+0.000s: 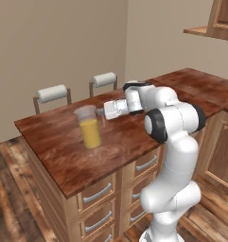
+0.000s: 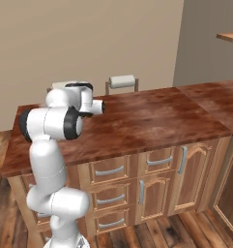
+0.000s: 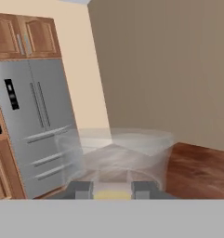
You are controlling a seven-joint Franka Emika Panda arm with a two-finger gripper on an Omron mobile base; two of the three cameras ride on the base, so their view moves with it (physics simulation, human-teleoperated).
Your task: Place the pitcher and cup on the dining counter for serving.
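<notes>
Now the fingers [image 3: 113, 189] clasp the pitcher [image 1: 89, 126] at left of frame, standing on the tabletop [image 1: 54, 142]; next, probably release it.

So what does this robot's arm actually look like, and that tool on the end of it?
The arm is glossy white, built of rounded, tube-like segments stacked one on another, with dark black rings at the joints. No loose cables show. The wrist narrows to a pale grey-white block that carries the tool, which ends in two small, square, dark grey fingers.
</notes>
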